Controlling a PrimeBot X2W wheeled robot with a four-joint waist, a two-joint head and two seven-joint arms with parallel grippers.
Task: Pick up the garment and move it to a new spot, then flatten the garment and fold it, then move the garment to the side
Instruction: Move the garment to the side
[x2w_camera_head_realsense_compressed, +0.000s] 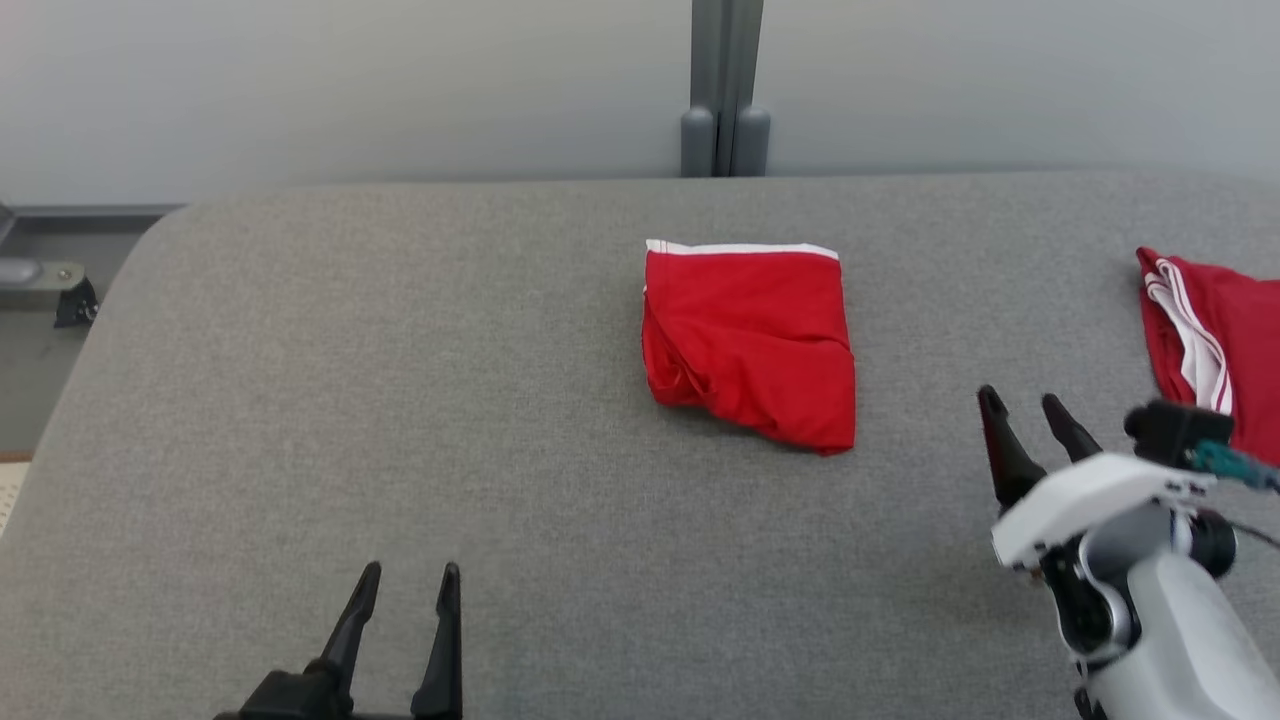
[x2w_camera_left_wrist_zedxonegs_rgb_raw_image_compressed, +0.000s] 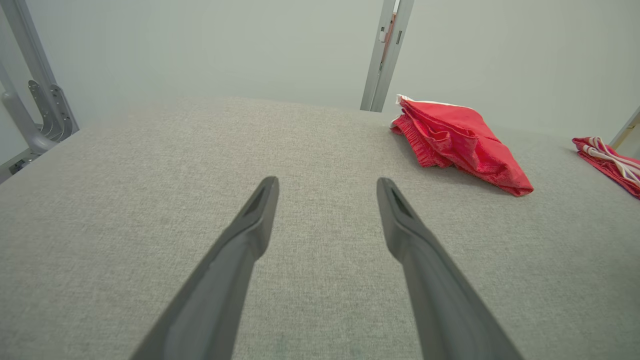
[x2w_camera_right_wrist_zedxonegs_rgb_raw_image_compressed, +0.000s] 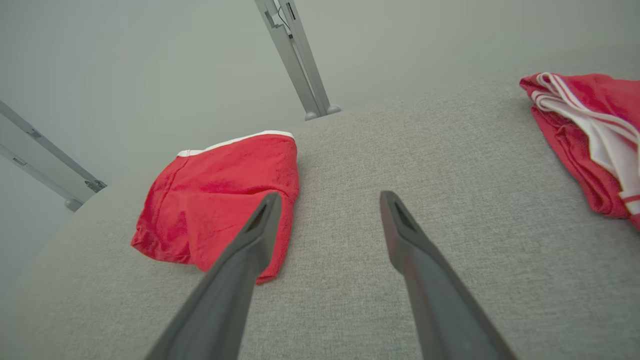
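Two dark fingers of the left gripper (x2w_camera_head_realsense_compressed: 411, 570) poke up at the bottom of the head view, on the left side. They stand wide apart and hold nothing. Under them is the grey table (x2w_camera_head_realsense_compressed: 300, 400), which looks soft like cloth.

On the other side, the right gripper (x2w_camera_head_realsense_compressed: 1021, 398) sits on its white and grey arm (x2w_camera_head_realsense_compressed: 1150, 560). Its fingers are spread wide too, and nothing is between them. It is near the low right corner of the garment (x2w_camera_head_realsense_compressed: 750, 340) but does not touch it. In the right wrist view one finger shows in front of that corner, yet the head view shows a gap between them.

The garment is red and is folded into a shape close to a square. It lies flat near the middle of the table, a bit to the right. A thin white strip runs along its far edge. Its left side is lumpy with small folds.

Another red cloth (x2w_camera_head_realsense_compressed: 1215, 340) with white stripes lies at the right edge of the table, well apart from the garment. The picture cuts it off, so it may be bunched up, but that is hard to tell.

Behind the table a grey post (x2w_camera_head_realsense_compressed: 725, 90) stands against a pale wall (x2w_camera_head_realsense_compressed: 350, 90).
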